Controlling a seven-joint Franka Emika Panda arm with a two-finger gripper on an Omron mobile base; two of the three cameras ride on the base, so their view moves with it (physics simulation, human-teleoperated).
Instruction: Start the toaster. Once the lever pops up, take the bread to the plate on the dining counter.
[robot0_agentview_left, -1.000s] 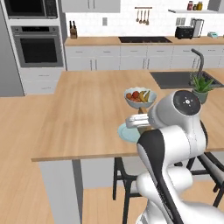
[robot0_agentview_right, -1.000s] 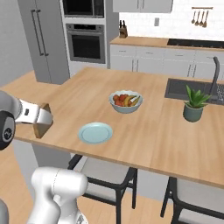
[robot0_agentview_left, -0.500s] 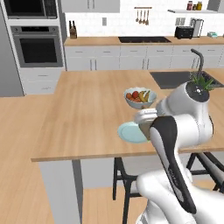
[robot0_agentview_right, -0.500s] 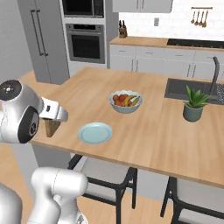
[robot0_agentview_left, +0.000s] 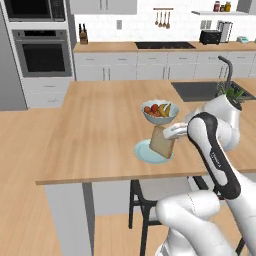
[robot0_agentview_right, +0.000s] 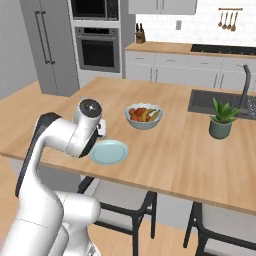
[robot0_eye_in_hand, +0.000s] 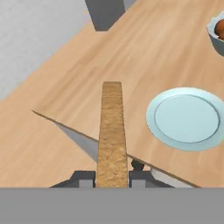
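the gripper (robot0_agentview_left: 172, 134) is clamped on the bread (robot0_agentview_left: 162, 142), its two jaws pressing the slice's flat faces near one crust edge, so the slice hangs edge-on in the hand view and shows its tan face in the left base view. the bread sits in the air over the dining counter (robot0_agentview_left: 100, 135), beside the plate (robot0_agentview_left: 145, 152), not yet resting on it; the toaster (robot0_agentview_left: 210, 36) stands well apart on the far wall counter. judging by its look, a toasted slice should be light and fairly stiff but brittle, with a dry, rough crust that gives the pads some bite; too hard a squeeze could crack or crumble it, and a pinch near one edge lets it swing or tip. a hold across the faces, low on the crust, seems right, and laying it flat will need the hand to tilt before letting go. no brand, label or readable writing shows anywhere.
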